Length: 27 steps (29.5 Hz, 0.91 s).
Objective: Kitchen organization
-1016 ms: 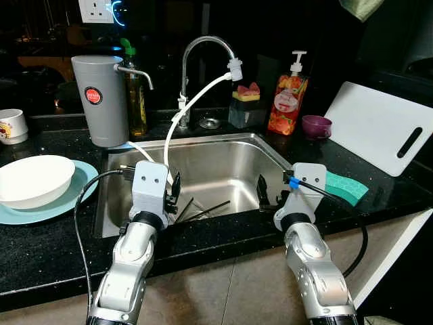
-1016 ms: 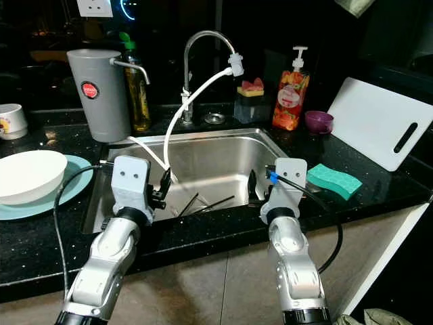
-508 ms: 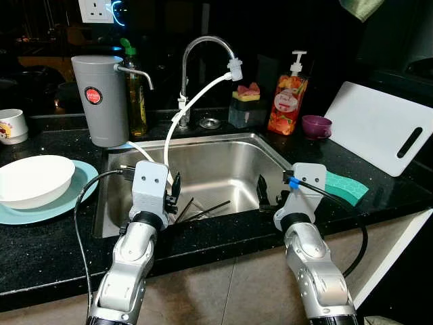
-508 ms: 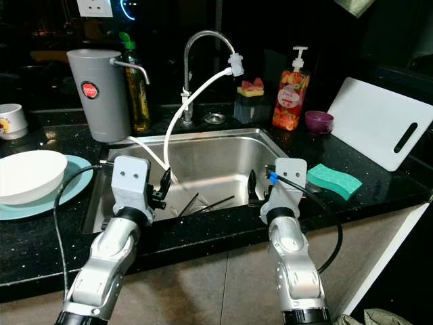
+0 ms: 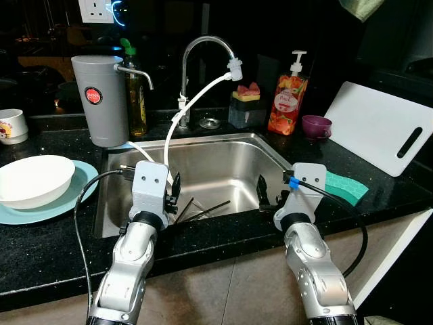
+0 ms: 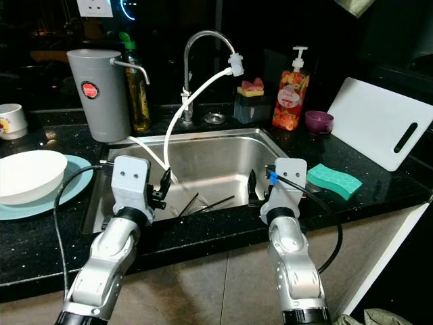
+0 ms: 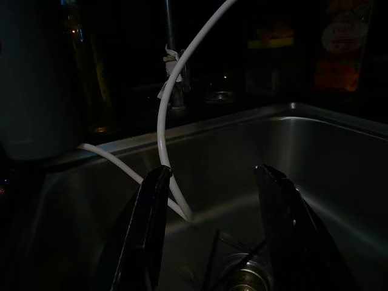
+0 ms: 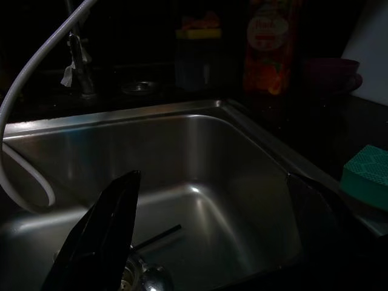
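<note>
A steel sink (image 5: pixel 203 140) lies straight ahead with dark chopsticks (image 5: pixel 206 208) on its floor near the drain. My left gripper (image 5: pixel 174 193) hovers over the sink's near left edge, its fingers (image 7: pixel 151 206) open with nothing between them. My right gripper (image 5: pixel 265 196) hangs over the near right edge, also open and empty, with its fingers (image 8: pixel 115 212) spread wide. A white bowl (image 5: pixel 34 179) rests on a light blue plate (image 5: pixel 81 179) on the counter to the left. A green sponge (image 5: pixel 346 187) lies on the counter just right of the right gripper.
A faucet (image 5: pixel 203 47) with a white hose (image 5: pixel 193 105) drooping into the sink stands behind it. Along the back are a grey jug (image 5: pixel 101 100), an oil bottle (image 5: pixel 137 101), a soap bottle (image 5: pixel 285 101), a purple cup (image 5: pixel 316 125) and a mug (image 5: pixel 12 126). A white cutting board (image 5: pixel 379 135) leans at right.
</note>
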### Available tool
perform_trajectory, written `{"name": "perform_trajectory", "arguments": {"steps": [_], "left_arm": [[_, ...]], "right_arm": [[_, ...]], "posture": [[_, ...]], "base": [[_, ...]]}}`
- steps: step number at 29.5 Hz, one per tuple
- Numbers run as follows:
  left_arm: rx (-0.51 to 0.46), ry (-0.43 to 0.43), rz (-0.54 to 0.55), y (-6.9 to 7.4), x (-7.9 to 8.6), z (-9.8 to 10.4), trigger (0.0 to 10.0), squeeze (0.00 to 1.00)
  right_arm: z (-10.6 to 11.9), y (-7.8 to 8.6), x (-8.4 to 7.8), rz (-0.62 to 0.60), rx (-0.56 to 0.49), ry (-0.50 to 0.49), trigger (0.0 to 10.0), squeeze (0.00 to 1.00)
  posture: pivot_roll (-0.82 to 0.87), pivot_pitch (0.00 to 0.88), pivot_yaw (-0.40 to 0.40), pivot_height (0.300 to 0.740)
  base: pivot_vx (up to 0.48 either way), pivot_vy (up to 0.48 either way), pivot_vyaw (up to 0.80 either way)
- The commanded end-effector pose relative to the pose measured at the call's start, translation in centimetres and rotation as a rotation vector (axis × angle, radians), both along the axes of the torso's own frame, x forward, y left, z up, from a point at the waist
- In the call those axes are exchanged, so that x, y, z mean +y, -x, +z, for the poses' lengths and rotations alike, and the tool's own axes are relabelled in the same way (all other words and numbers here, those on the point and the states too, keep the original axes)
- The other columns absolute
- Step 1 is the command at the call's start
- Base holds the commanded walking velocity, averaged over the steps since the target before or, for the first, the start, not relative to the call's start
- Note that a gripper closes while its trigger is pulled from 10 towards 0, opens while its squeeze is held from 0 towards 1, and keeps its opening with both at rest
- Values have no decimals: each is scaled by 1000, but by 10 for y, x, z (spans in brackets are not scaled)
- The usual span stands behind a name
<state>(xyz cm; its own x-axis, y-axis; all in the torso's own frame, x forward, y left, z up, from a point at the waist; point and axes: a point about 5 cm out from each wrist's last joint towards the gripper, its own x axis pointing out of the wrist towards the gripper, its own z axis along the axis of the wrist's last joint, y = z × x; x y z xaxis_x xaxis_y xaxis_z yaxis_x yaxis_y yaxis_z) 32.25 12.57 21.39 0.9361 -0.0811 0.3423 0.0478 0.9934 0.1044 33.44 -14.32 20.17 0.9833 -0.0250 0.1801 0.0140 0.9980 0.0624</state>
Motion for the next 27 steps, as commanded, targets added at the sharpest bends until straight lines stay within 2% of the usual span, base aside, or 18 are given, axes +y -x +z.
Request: {"name": "perform_trajectory", "arguments": {"steps": [1,27], "left_arm": [[4,-6,1,0,0,0,10000,0],[5,-1,5,0,0,-1,10000,0]], "right_arm": [[2,0,2,4,-1,1,10000,0],[2,-1,1,3,-1,4,10000,0]], "posture": [[55,47,-73,740],[51,51,-76,740]], "base": [[0,0,0],[0,0,0]]}}
